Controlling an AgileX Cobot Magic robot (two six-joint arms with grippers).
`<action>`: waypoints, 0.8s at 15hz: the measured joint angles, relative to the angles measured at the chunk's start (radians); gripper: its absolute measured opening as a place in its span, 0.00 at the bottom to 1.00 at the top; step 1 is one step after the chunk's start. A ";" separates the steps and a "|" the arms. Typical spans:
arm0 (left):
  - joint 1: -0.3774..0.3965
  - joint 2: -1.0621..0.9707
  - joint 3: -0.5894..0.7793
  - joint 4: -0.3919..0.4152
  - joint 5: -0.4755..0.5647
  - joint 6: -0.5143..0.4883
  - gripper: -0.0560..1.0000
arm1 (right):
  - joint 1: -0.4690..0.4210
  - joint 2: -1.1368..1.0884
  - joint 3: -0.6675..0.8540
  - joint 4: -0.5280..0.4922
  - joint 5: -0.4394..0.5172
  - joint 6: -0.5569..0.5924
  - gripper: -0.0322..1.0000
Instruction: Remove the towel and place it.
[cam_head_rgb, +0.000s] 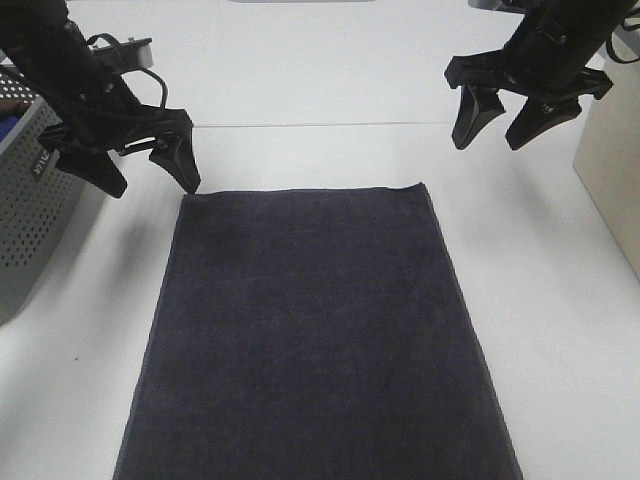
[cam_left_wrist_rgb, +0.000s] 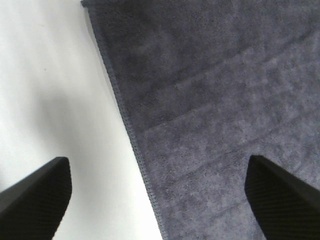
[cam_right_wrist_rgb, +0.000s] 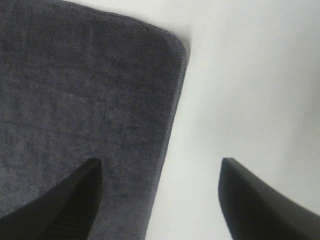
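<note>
The dark charcoal towel (cam_head_rgb: 315, 335) lies flat and spread on the white table, running from the middle to the near edge of the view. My left gripper (cam_head_rgb: 148, 170) is open and empty, hovering just off the towel's far left corner. My right gripper (cam_head_rgb: 503, 118) is open and empty, raised above the table beyond the towel's far right corner. The left wrist view shows the towel's hemmed side edge (cam_left_wrist_rgb: 135, 145) between the open fingers. The right wrist view shows the towel's rounded corner (cam_right_wrist_rgb: 175, 45).
A grey perforated basket (cam_head_rgb: 30, 200) stands at the left edge of the table. A beige box (cam_head_rgb: 612, 170) stands at the right edge. The white table (cam_head_rgb: 560, 330) shows bare on both sides of the towel.
</note>
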 joint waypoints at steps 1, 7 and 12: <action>0.008 0.012 0.000 0.001 -0.010 0.000 0.89 | 0.000 0.034 -0.028 0.000 0.032 -0.017 0.72; 0.070 0.116 -0.051 -0.025 -0.098 0.035 0.89 | 0.000 0.323 -0.313 0.006 0.109 -0.089 0.75; 0.072 0.275 -0.250 -0.079 -0.037 0.046 0.89 | -0.001 0.463 -0.392 0.075 0.129 -0.126 0.75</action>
